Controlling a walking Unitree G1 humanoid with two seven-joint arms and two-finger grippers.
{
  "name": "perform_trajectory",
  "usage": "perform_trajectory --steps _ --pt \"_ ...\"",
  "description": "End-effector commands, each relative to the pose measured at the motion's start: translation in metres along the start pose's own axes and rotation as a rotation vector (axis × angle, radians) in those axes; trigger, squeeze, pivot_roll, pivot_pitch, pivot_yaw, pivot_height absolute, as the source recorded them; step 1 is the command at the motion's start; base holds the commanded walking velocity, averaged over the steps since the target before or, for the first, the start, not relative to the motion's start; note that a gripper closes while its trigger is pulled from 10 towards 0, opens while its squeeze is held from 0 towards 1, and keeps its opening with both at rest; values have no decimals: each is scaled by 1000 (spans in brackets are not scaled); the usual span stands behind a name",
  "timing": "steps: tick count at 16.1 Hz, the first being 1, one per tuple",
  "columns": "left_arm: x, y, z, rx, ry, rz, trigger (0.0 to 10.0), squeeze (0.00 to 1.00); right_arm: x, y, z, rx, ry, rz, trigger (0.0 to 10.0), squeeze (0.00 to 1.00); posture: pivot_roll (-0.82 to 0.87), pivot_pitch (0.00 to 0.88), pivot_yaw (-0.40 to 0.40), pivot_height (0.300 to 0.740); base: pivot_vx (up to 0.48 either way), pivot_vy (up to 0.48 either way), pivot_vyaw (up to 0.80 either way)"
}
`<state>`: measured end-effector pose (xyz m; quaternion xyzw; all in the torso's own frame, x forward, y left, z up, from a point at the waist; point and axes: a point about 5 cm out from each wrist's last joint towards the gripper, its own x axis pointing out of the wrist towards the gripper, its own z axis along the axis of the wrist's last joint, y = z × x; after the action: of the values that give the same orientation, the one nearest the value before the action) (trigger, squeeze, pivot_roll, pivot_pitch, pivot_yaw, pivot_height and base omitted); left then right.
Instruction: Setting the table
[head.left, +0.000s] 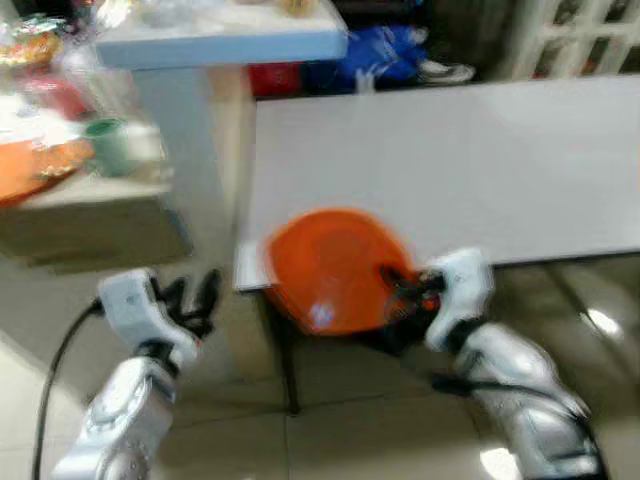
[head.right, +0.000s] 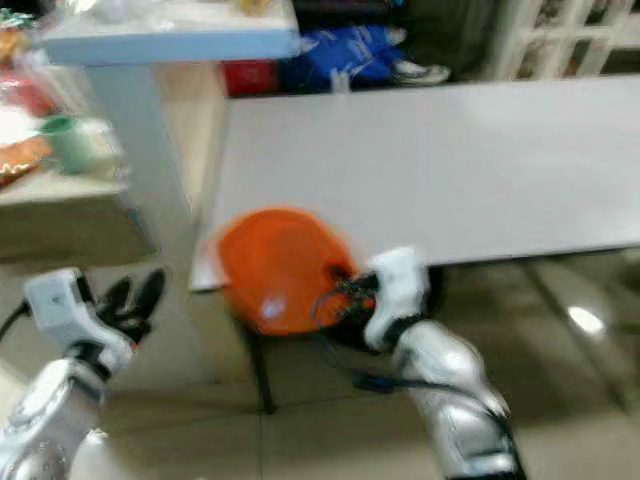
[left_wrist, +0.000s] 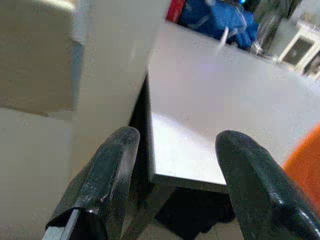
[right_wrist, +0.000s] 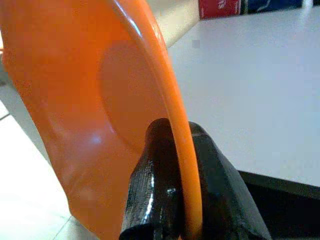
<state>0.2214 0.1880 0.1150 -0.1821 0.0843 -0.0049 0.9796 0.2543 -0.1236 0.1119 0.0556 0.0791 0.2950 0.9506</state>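
Observation:
An orange plate (head.left: 330, 265) hangs over the near left corner of the grey table (head.left: 460, 170), tilted toward me. My right gripper (head.left: 400, 290) is shut on the plate's rim (right_wrist: 181, 150), one black finger on each side of it. My left gripper (head.left: 195, 295) is lower and to the left of the table corner, over the floor. Its two black fingers (left_wrist: 107, 175) stand open with nothing between them, pointing at the table's corner (left_wrist: 160, 175). The head views are blurred.
A light blue counter (head.left: 225, 40) on a pale post stands at the back left. A low shelf (head.left: 80, 195) at the left carries a green cup (head.left: 108, 143) and orange dishes. Blue bags (head.left: 385, 52) lie behind the table. Tiled floor lies in front.

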Motion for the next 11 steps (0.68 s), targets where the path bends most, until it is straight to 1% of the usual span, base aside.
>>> perform_trajectory --steps 1,3,4,6,7,8,10,11 --pt "1 -8 3 13 -10 -40 10000 0 -4 -8 9 -25 -38 -29 0 0 -113 0 68 740 322 -352 0" --pt "0 -14 4 25 -17 -86 10000 0 -4 -9 9 -23 -36 -29 0 0 -113 0 68 740 298 -373 0" --pt "-7 -22 10 88 -8 -195 10000 0 -4 -11 7 -25 -32 -34 0 0 -108 0 69 740 281 -386 0" --pt "-14 -24 15 136 14 -266 10000 0 -4 -15 6 -30 -27 -44 0 0 -102 0 72 740 277 -388 0" --pt "-17 -28 17 163 24 -287 10000 0 -4 -18 4 -34 -22 -54 0 0 -97 0 74 740 277 -390 0" --pt "-16 -32 16 165 22 -287 10000 0 -3 -19 4 -33 -21 -58 0 0 -95 0 77 740 274 -390 0" --pt "-11 -34 18 169 9 -273 10000 0 -1 -17 2 -31 -22 -55 0 0 -94 0 79 740 291 -379 0" --pt "-10 -35 18 183 9 -277 10000 0 0 -15 1 -32 -21 -49 0 0 -96 0 81 740 300 -371 0"
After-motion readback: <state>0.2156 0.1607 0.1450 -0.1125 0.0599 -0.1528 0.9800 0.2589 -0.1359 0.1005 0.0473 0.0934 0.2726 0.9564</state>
